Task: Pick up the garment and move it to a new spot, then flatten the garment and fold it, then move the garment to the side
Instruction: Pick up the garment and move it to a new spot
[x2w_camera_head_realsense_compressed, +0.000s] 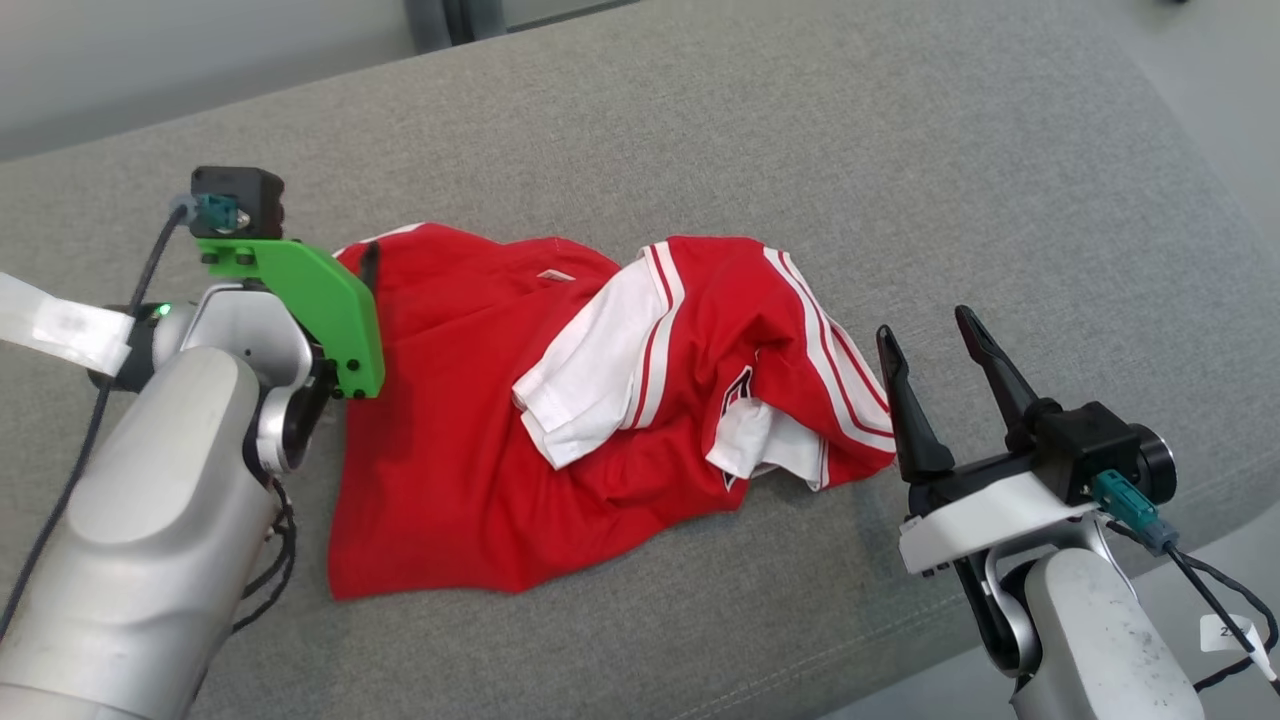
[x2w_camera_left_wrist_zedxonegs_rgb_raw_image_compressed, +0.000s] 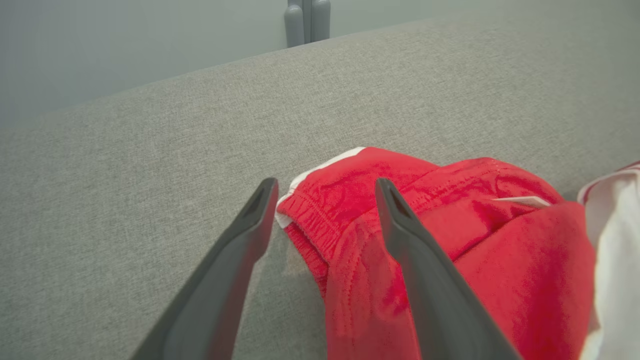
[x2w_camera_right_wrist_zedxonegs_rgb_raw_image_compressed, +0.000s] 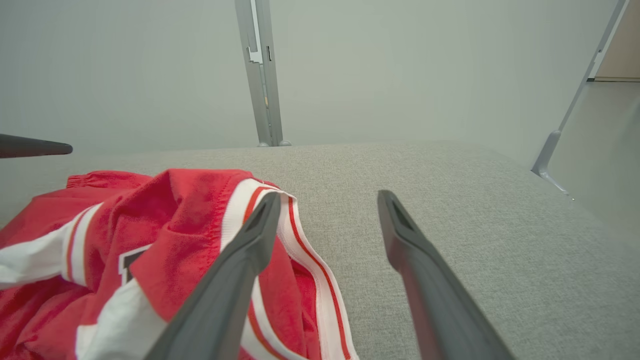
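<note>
Flattening looks in hand: left gripper and right gripper, both spread wide, flank the crumpled red-and-white fabric garment, needing corner grips next.

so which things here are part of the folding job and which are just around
Job: red and white garment, crumpled; left gripper, jaws open at its waistband; right gripper, jaws open beside it.
Just around: grey cushion underneath; metal post; pale wall.
</note>
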